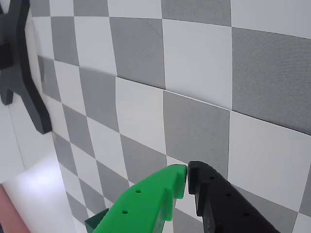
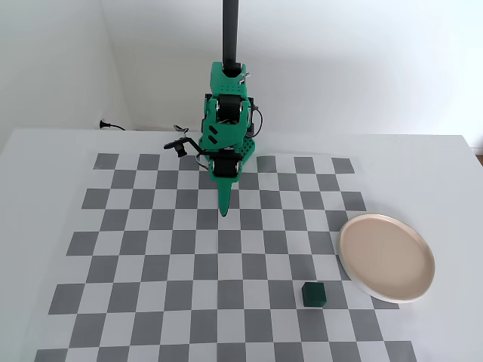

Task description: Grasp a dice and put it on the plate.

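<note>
The dice [image 2: 313,293], a small dark green cube, sits on the checkerboard near the front, just left of the plate [image 2: 386,256]. The plate is round, with a beige-pink face and a white rim, and lies at the board's right edge. My gripper [image 2: 224,213] hangs over the middle of the board's far half, pointing down, well away from both. In the wrist view the green and black fingertips of the gripper [image 1: 187,176] touch with nothing between them. A dark green corner of the dice [image 1: 95,222] peeks out behind the green finger. A pink sliver of the plate [image 1: 7,209] shows at the bottom left corner.
The grey-and-white checkerboard mat [image 2: 151,249] covers most of the white table. A black pole [image 2: 230,30] rises behind the arm's base. Cables [image 2: 181,143] lie left of the base. A black stand foot [image 1: 22,73] shows at the wrist view's upper left.
</note>
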{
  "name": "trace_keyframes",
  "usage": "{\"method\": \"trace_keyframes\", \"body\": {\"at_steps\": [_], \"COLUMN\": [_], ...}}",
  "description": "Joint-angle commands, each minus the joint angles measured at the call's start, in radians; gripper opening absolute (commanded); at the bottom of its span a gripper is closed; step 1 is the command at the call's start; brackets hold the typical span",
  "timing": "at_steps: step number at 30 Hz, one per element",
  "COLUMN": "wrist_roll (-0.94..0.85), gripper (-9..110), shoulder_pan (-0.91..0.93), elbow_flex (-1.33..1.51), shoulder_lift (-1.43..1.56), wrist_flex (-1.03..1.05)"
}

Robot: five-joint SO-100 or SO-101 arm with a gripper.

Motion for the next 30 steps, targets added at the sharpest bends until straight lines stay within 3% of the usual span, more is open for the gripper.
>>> {"method": "trace_keyframes", "body": {"at_steps": [1, 25, 30], "wrist_roll": [-0.021, 0.014, -0.049], "gripper": [-4, -4, -4], "shoulder_pan": [-0.025, -0.034, -0.041], "elbow_flex": [-0.015, -0.015, -0.015], "shoulder_lift": [0.017, 0.018, 0.018], "wrist_flex": [-0.008, -0.009, -0.023]}}
